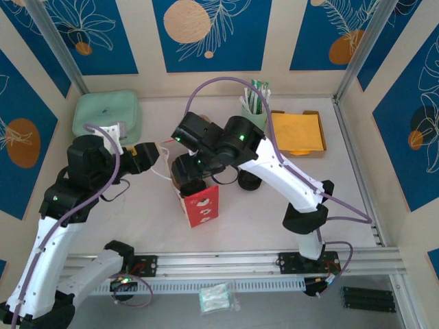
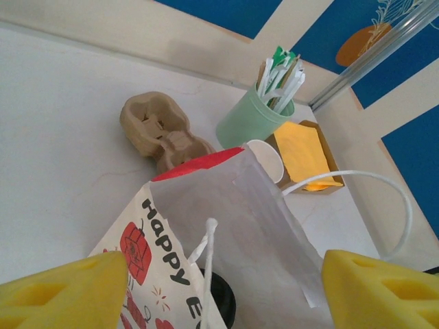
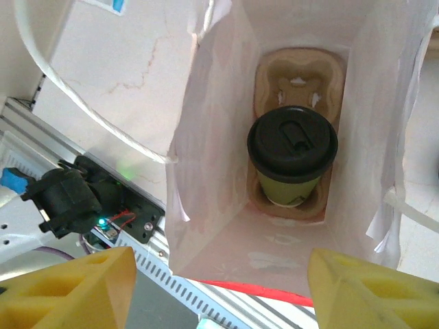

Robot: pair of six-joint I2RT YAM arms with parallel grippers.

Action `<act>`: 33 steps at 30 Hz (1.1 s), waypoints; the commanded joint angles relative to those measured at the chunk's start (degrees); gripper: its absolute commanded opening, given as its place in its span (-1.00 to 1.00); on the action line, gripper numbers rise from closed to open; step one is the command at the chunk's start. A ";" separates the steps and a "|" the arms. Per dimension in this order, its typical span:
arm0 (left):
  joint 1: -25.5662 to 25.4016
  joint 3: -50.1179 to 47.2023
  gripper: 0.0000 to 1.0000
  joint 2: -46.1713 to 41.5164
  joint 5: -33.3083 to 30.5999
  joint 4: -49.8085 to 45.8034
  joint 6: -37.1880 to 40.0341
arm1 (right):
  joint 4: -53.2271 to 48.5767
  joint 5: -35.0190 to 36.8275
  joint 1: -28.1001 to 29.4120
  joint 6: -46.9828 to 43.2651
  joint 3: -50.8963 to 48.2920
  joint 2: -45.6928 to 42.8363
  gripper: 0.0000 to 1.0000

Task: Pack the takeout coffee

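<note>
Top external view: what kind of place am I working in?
Probably a mock café packing station: lidded takeout coffee in a paper bag, a green cup of straws, blue-patterned booth walls.

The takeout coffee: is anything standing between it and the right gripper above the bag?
Nothing visible does. The right gripper hangs open over the paper bag's open mouth, and the takeout coffee sits in the cardboard carrier at the bottom, with the bag walls only around it.
</note>
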 commanded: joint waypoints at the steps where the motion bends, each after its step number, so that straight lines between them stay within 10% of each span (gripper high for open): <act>1: 0.62 3.18 0.60 0.18 0.80 -1.01 0.94 | 2.49 -1.85 -0.92 -1.52 1.31 -2.66 0.35; 10: 0.59 9.90 0.99 3.66 1.49 -2.41 3.24 | 10.62 -6.88 -9.40 -4.78 1.71 -7.72 0.36; 23: 0.62 20.78 0.99 13.52 5.72 -3.17 6.84 | 19.43 -12.39 -35.95 -6.61 -10.13 -15.88 0.43; 33: 0.63 26.77 0.99 22.96 8.94 -1.78 7.34 | 22.23 -17.35 -49.77 -9.11 -14.48 -5.86 0.40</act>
